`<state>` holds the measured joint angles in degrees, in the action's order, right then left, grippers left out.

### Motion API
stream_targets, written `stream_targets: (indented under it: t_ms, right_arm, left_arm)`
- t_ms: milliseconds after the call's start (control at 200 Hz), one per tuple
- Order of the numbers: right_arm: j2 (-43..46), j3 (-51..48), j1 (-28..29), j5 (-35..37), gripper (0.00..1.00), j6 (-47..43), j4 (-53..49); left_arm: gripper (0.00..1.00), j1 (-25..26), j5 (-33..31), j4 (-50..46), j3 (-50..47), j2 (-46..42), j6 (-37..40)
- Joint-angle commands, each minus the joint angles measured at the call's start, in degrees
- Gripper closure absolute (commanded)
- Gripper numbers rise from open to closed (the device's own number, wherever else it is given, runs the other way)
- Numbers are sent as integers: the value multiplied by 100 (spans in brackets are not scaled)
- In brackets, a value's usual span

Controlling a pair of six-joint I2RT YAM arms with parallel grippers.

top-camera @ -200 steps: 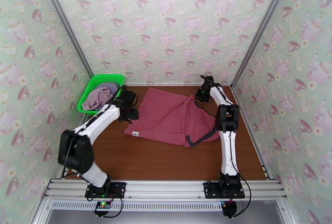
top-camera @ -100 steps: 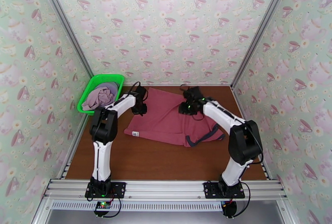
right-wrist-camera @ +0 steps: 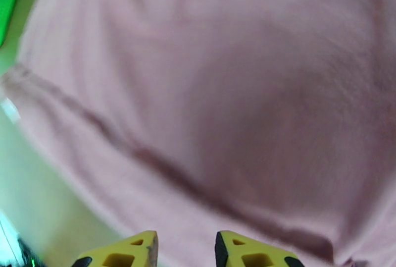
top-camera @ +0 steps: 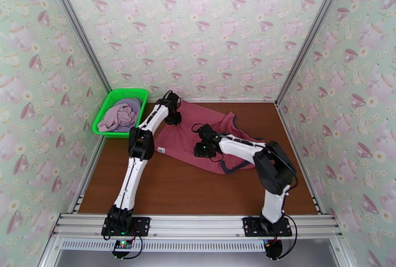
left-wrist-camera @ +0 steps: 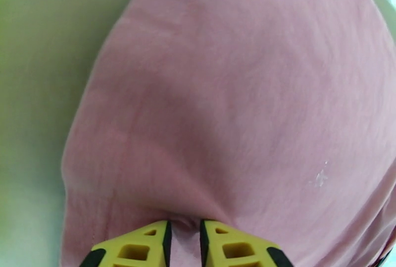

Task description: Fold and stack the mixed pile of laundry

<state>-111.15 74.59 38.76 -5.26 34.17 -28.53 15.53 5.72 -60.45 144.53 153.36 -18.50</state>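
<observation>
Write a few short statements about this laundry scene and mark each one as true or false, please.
1. The left end effector pinches a fold of the red tank top. True.
2. The right end effector is closed on the tank top. False: its fingers stand apart above the cloth, with nothing gripped between them.
3. The green basket is empty. False: pale lilac clothes lie bunched inside it.
4. The tank top lies on the brown table, outside the basket. True.
5. The basket stands at the far right corner of the table. False: it stands at the far left corner.
</observation>
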Motion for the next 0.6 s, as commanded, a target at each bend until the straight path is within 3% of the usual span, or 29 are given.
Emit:
stream_targets:
  t_ms: [0,145,210,306,411,596]
  right_arm:
    - [-520,582,-189,551,62,350,44]
    - [-1158,1137,-627,498,62,510,-63]
    - [-1330,1252,-815,450,62,570,-74]
    - [-1448,1293,-1044,348,62,625,-30]
    - [-1505,1304,-1173,221,62,650,25]
    - [-1522,1302,-1201,10,63,644,71]
  left_arm:
    - [68,-91,489,199,-520,-192,-221]
    - [43,-39,480,1056,-2224,-1746,-206]
    - [37,-39,326,1225,-2994,-2492,-199]
    - [38,-48,-26,1238,-4028,-3366,-193]
    - [43,-24,106,1679,-5258,-3961,-223]
    - [56,270,619,2578,-6516,-3919,-304]
